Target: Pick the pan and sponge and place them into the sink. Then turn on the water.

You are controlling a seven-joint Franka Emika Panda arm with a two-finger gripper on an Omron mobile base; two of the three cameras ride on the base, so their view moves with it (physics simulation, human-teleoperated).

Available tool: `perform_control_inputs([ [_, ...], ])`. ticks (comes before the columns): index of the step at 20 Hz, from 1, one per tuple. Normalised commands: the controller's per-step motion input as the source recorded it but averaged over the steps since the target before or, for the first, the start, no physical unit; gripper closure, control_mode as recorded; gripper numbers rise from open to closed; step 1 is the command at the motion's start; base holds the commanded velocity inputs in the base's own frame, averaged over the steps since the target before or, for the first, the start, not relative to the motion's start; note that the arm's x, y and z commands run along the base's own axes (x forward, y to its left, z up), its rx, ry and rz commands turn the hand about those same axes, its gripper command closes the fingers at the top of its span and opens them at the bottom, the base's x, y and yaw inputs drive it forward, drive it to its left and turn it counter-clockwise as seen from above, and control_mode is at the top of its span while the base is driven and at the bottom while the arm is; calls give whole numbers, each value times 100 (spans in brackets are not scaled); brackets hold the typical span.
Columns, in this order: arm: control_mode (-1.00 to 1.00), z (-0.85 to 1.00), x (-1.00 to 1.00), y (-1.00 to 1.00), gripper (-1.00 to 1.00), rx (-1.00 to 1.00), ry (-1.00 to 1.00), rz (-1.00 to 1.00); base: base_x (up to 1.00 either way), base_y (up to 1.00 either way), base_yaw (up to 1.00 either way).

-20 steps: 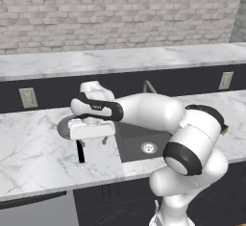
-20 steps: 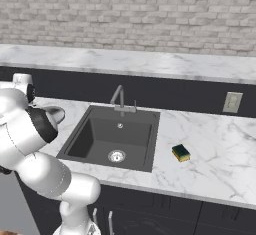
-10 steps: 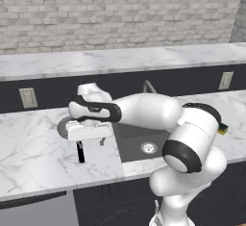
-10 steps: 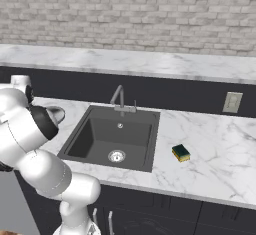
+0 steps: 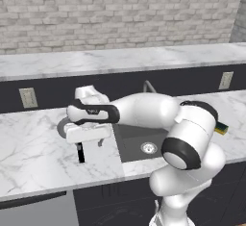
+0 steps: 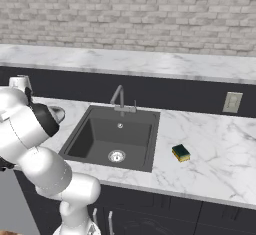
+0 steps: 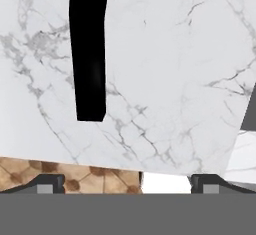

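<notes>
The pan [image 5: 61, 127] rests on the marble counter left of the sink [image 5: 129, 142], mostly hidden by my hand. Its rim also peeks out past my arm [image 6: 56, 113]. Its black handle [image 5: 80, 152] points toward the counter's front edge. My gripper [image 5: 90, 144] hangs open just above the counter, with nothing between its fingers. In the hand view the handle [image 7: 90, 54] lies up and to the left of the gripper [image 7: 127, 181], outside the jaws. The yellow sponge [image 6: 181, 152] lies on the counter right of the sink [image 6: 82, 138], and it also shows past my elbow [image 5: 221, 128].
The arched faucet [image 6: 119, 97] stands at the sink's back edge with no water running. Wall outlets [image 5: 28, 97] [image 6: 232, 102] sit on the dark backsplash below a raised back ledge. The counter's front edge and the wood floor [image 7: 75, 176] lie just below the handle's end.
My hand has sunk slightly toward the counter beside the pan's handle. The pan, the sponge and the jaws stay as they were.
</notes>
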Motion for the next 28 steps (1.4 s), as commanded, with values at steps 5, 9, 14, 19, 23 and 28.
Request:
perform_control_inputs([
  [5,-100,-9,6,6,-100,0,-2,3,0,0,0],
  [9,-100,-4,11,7,-100,0,-3,3,0,0,0],
  [14,-100,-6,8,5,-100,0,-4,2,0,0,0],
  [19,-100,-9,7,8,-100,0,-4,2,0,0,0],
  [23,-100,-11,8,9,-100,0,-5,1,0,0,0],
  [28,-100,-10,8,10,-100,0,-4,1,0,0,0],
])
